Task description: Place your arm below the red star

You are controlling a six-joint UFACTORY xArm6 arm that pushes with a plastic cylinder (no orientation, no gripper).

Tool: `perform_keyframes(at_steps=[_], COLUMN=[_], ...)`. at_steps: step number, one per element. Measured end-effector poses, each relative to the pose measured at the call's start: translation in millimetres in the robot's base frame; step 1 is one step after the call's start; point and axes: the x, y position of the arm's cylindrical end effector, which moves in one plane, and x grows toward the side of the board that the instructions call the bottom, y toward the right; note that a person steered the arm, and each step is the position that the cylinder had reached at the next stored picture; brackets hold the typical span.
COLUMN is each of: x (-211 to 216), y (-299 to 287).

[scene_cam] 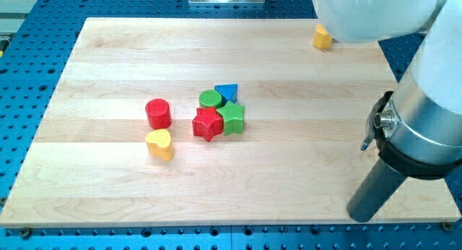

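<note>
The red star (207, 123) lay flat, touching green blocks; my tip (359, 216), holding nothing, stood far to the view's right.

The red star (207, 123) lies flat on the board, well to the view's left of my tip (360, 216) and higher up.

The pale wooden tabletop (108, 76) carries a red cylinder (158, 113) with a yellow heart (159, 144) just below it, a tight cluster of red star (207, 123), green cylinder (211, 99), green block (233, 118) and blue triangle (227, 92), plus a yellow block (322, 37) near the view's top right.
</note>
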Motion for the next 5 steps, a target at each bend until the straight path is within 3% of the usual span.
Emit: perform_keyframes(at_steps=[1,3,5], x=[0.1,0.1,-39.6], y=[-59.1,-59.8,-159.6])
